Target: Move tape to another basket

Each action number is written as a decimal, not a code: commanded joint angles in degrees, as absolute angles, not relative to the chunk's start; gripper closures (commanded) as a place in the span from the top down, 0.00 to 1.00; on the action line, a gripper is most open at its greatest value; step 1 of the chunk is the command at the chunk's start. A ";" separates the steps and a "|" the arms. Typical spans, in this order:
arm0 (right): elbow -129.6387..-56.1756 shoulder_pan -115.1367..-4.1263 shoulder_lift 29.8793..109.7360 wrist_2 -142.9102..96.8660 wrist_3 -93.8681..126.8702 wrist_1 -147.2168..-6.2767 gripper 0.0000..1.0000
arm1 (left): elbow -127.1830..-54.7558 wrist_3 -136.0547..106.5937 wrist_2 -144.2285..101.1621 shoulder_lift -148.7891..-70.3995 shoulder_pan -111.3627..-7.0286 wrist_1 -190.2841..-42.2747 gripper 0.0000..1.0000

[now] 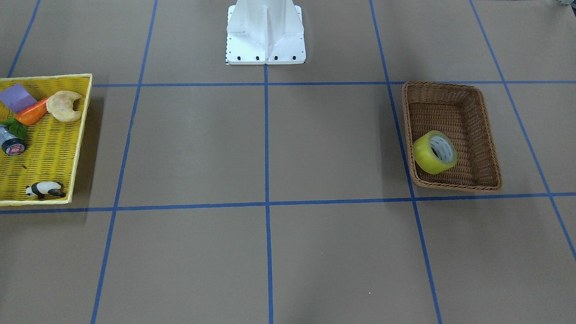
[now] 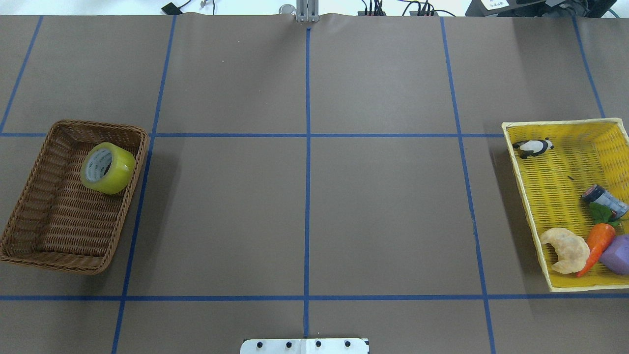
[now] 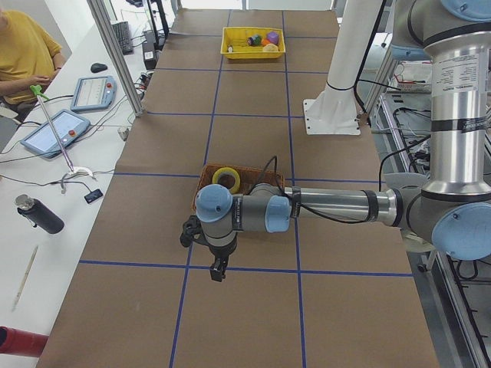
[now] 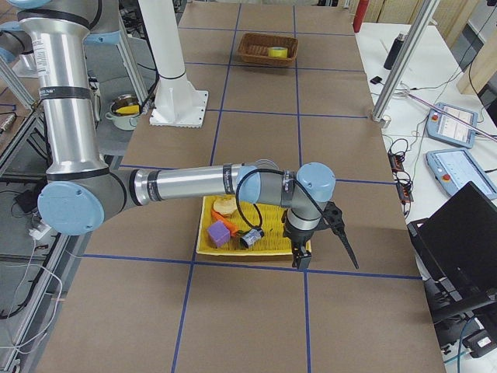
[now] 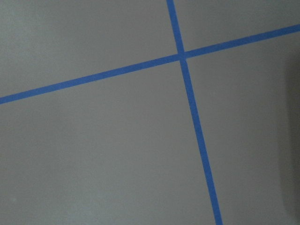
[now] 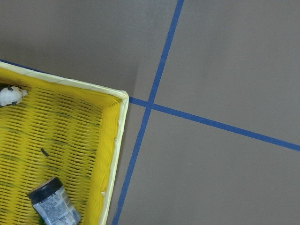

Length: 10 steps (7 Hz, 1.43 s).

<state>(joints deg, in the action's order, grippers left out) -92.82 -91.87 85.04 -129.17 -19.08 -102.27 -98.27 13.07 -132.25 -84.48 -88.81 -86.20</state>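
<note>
The tape (image 2: pixel 107 167), a yellow roll with a white printed core, lies on its side in the brown wicker basket (image 2: pixel 64 221), against its far wall. It also shows in the front view (image 1: pixel 434 152) and the left view (image 3: pixel 226 179). My left gripper (image 3: pixel 218 270) shows only in the left view, hanging above the bare table beside the basket; I cannot tell if it is open. My right gripper (image 4: pixel 347 250) shows only in the right view, over the outer edge of the yellow tray (image 2: pixel 560 182); I cannot tell its state either.
The yellow tray holds a panda figure (image 2: pixel 533 146), a dark can (image 2: pixel 603 199), a carrot (image 2: pixel 598 243), a croissant (image 2: pixel 567 250) and a purple block (image 2: pixel 618 253). The robot's white base (image 1: pixel 265 33) stands at mid-table. An operator (image 3: pixel 23 54) sits beside the table.
</note>
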 commanded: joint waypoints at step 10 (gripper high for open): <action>-92.73 -93.16 89.29 -129.29 -18.46 -101.95 1.00 | -100.99 12.39 -132.10 -84.11 -88.86 -83.94 0.98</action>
